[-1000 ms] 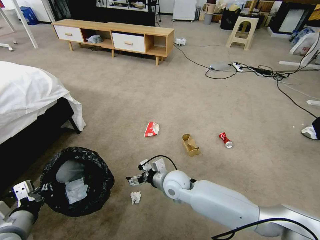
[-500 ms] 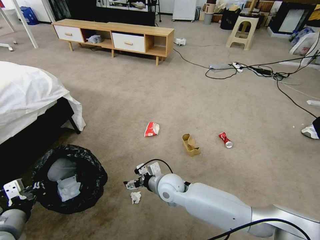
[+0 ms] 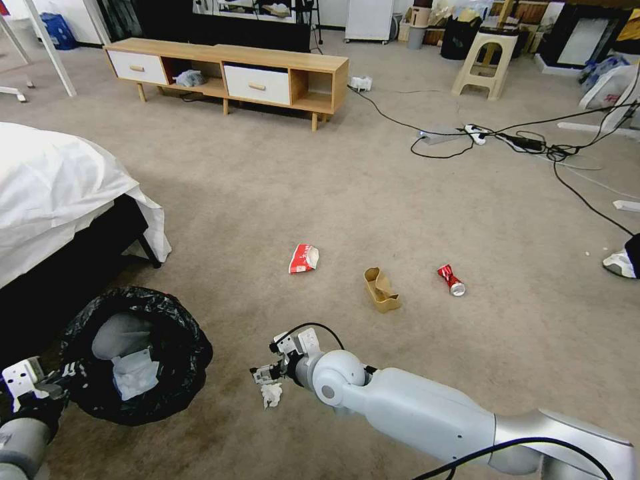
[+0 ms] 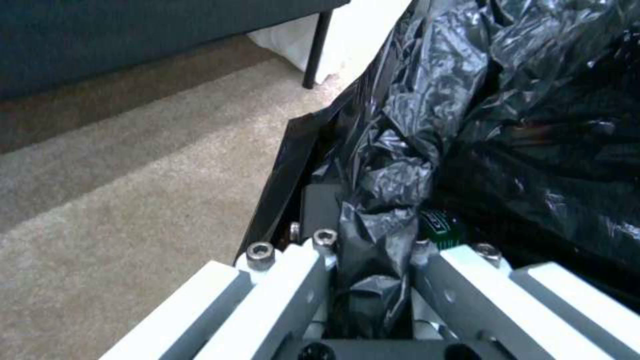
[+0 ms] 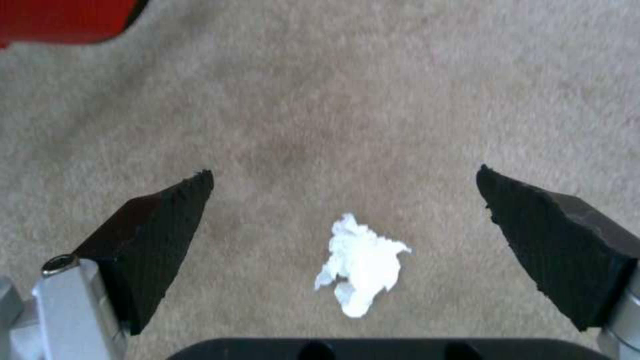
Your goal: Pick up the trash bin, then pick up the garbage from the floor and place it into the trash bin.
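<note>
Right gripper point(image 5: 347, 215) spread wide above white tissue point(image 5: 363, 265), lower centre | left gripper point(image 4: 373, 260) clenched on trash bin point(image 3: 133, 353) rim (lower left) | risk: soft tissue slips between closing pads.

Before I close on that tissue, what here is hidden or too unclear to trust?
- Head view: the left hand meets the trash bin behind black liner folds.
- Head view: the right hand overlaps the white tissue; its height above it is unclear.
- Left wrist view: a green-labelled item is mostly buried in the liner.
- Right wrist view: a red shape is cut off by the edge.
</note>
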You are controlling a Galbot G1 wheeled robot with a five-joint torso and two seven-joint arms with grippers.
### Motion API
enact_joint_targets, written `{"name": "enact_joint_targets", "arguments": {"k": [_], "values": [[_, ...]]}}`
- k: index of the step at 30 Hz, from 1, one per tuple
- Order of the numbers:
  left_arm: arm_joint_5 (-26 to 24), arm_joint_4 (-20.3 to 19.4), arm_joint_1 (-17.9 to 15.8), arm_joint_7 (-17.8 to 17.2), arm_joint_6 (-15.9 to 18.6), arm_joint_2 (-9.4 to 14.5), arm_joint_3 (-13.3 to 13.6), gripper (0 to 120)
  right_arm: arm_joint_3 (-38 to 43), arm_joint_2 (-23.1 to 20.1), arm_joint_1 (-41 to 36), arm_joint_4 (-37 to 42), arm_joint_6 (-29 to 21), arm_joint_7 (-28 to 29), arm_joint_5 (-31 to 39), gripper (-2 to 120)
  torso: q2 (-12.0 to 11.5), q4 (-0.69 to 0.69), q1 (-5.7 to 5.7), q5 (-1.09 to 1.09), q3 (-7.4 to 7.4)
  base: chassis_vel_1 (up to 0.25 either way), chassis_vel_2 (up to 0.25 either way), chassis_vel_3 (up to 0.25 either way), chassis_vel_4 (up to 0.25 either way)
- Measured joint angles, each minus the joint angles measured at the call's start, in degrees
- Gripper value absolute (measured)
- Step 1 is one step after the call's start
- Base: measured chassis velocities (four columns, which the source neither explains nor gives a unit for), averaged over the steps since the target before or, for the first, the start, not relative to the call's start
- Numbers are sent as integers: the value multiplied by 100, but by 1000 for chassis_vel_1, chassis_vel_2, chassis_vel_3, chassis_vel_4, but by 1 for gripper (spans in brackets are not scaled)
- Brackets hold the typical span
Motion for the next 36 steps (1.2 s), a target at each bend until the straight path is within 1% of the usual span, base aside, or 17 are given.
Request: {"name": "enact_joint_targets", "arguments": {"k": [3, 4, 5, 6, 9, 10, 11, 14, 26, 36], "values": [[1, 16, -13, 31, -28, -6, 5, 1, -36, 80, 42, -72, -133, 184, 298, 100, 0, 0, 0, 0, 0, 0, 0, 0, 0], [1, 16, -13, 31, -28, -6, 5, 1, -36, 80, 42, -72, -133, 184, 298, 100, 0, 0, 0, 0, 0, 0, 0, 0, 0], [2, 31, -17, 48, -40, -7, 8, 1, -51, 120, 61, -115, -220, 305, 497, 100, 0, 0, 0, 0, 0, 0, 0, 0, 0], [2, 31, -17, 48, -40, -7, 8, 1, -51, 120, 61, -115, -220, 305, 497, 100, 0, 0, 0, 0, 0, 0, 0, 0, 0], [2, 65, -26, 84, -59, -9, 11, 1, -84, 191, 94, -211, -378, 592, 899, 100, 0, 0, 0, 0, 0, 0, 0, 0, 0], [2, 65, -26, 84, -59, -9, 11, 1, -84, 191, 94, -211, -378, 592, 899, 100, 0, 0, 0, 0, 0, 0, 0, 0, 0], [2, 76, -28, 96, -65, -8, 13, 1, -96, 228, 94, -240, -450, 728, 1075, 100, 0, 0, 0, 0, 0, 0, 0, 0, 0], [1, 102, -37, 113, -79, 2, 14, 1, -90, 317, 65, -307, -513, 876, 1288, 100, 0, 0, 0, 0, 0, 0, 0, 0, 0], [16, 160, -50, 139, -94, 43, 62, 1, 171, 520, -23, -612, -567, 976, 1635, 100, 0, 0, 0, 0, 0, 0, 0, 0, 0], [90, 185, -61, 141, -105, 43, 170, 1, 457, 611, -190, -852, -577, 878, 1535, 100, 0, 0, 0, 0, 0, 0, 0, 0, 0]]}}
